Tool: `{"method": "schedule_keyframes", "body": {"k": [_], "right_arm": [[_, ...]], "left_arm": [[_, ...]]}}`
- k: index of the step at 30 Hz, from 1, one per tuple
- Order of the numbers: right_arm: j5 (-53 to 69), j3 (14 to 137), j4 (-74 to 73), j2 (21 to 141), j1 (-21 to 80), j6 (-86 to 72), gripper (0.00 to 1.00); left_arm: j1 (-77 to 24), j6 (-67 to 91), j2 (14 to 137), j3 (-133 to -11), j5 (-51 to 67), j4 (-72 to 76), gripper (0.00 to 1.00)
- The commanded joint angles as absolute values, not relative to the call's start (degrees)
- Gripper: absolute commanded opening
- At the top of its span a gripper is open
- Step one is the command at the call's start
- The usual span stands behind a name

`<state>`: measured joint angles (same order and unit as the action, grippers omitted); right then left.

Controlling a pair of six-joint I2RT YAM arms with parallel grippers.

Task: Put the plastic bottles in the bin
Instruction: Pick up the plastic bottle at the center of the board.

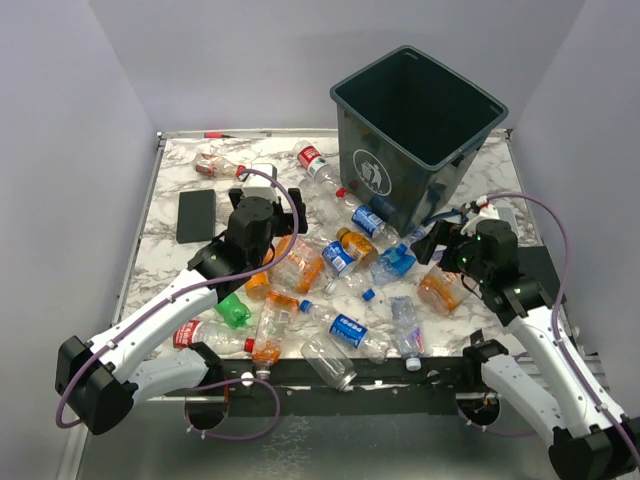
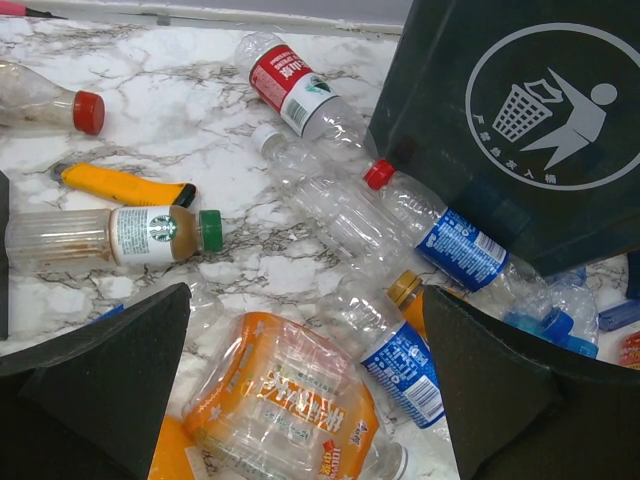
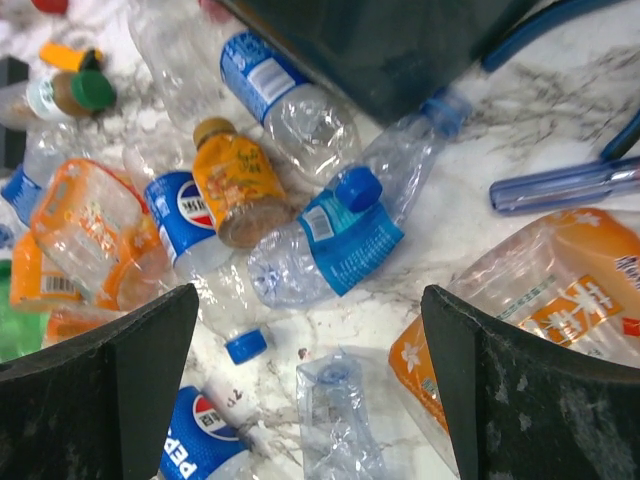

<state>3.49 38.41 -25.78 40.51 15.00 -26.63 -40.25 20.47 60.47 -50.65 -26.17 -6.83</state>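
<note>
Right, left gripper (image 2: 310,335) jaws apart, empty, over orange bottle (image 2: 285,410). Right gripper (image 3: 310,340) likewise apart, empty, over blue-label bottle (image 3: 335,245). Plastic bottles (image 1: 347,327) scattered on marble table (image 1: 175,180), some against upright bin (image 1: 365,150) at far right.

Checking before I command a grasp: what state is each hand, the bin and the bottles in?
left hand: open, empty.
right hand: open, empty.
bin: upright, top open.
plastic bottles: lying flat, outside the bin, several crushed.
blue cap: on a bottle.
</note>
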Motion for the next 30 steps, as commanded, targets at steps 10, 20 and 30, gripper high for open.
{"method": "schedule_keyframes", "body": {"k": [10, 20, 30], "right_arm": [[-4.90, 36.64, -28.60, 49.19, 29.19, -33.77, 0.93], [-26.75, 38.04, -40.75, 46.50, 31.62, -54.50, 1.00], [-27.27, 43.03, -47.61, 43.06, 11.71, -52.10, 1.00]], "left_arm": [[-40.52, 19.33, 61.70, -50.07, -24.02, -4.92, 0.99], [-40.50, 19.57, 62.63, -49.60, -22.94, -4.86, 0.99], [-40.51, 21.90, 61.30, -49.83, -24.53, -6.29, 0.99]]}}
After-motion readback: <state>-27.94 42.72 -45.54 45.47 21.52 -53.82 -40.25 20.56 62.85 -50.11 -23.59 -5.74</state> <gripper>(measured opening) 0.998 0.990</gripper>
